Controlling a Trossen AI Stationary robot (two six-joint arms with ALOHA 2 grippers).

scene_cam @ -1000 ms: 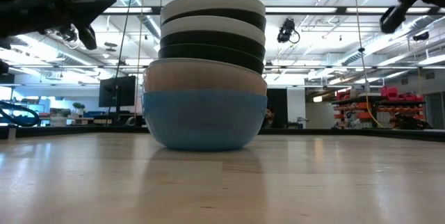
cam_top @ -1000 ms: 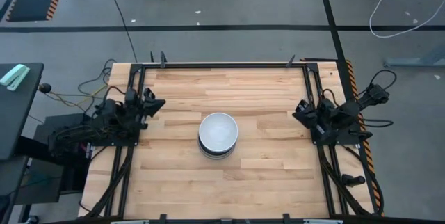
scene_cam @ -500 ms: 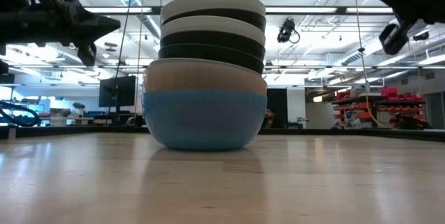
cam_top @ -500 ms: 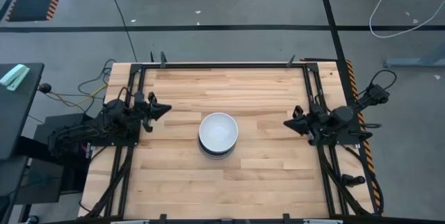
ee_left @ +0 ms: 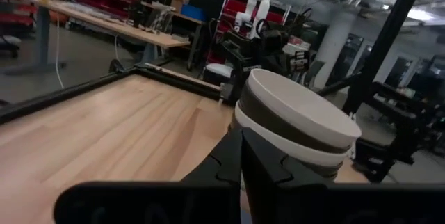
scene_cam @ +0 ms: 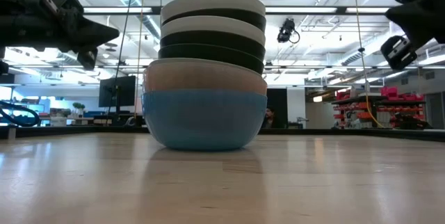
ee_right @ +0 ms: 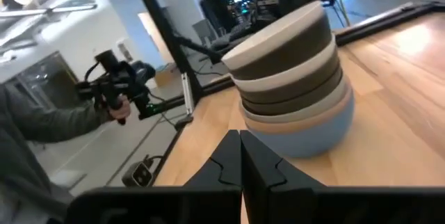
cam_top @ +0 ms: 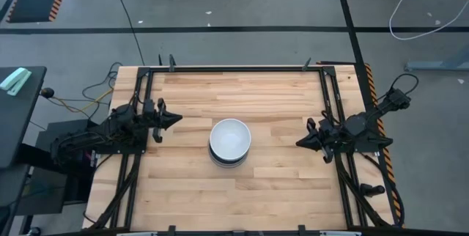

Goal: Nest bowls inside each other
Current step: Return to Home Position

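Observation:
The bowls stand in one nested stack [cam_top: 230,141] on the middle of the table. In the low view a blue bowl [scene_cam: 205,121] is at the bottom, with a salmon-pink one [scene_cam: 205,76] in it and black and white ones above. A white bowl [cam_top: 230,136] is on top. My left gripper [cam_top: 176,119] hangs shut to the left of the stack, pointing at it and clear of it. My right gripper [cam_top: 299,144] hangs shut to the right of the stack, also apart from it. Each wrist view shows the stack [ee_left: 292,123] [ee_right: 292,78] beyond shut fingertips.
Dark metal rails [cam_top: 143,119] [cam_top: 333,104] run along the table's left and right sides under the arms. In the right wrist view a person's grey sleeve and hand [ee_right: 115,109] hold a dark device beyond the table. Bare wood [cam_top: 234,199] lies all around the stack.
Both grippers have come down and swung their tips toward the stack. The left one shifted a little toward the near edge and the bowls. The right one moved farther toward the near edge and tipped downward. The stack has stayed put.

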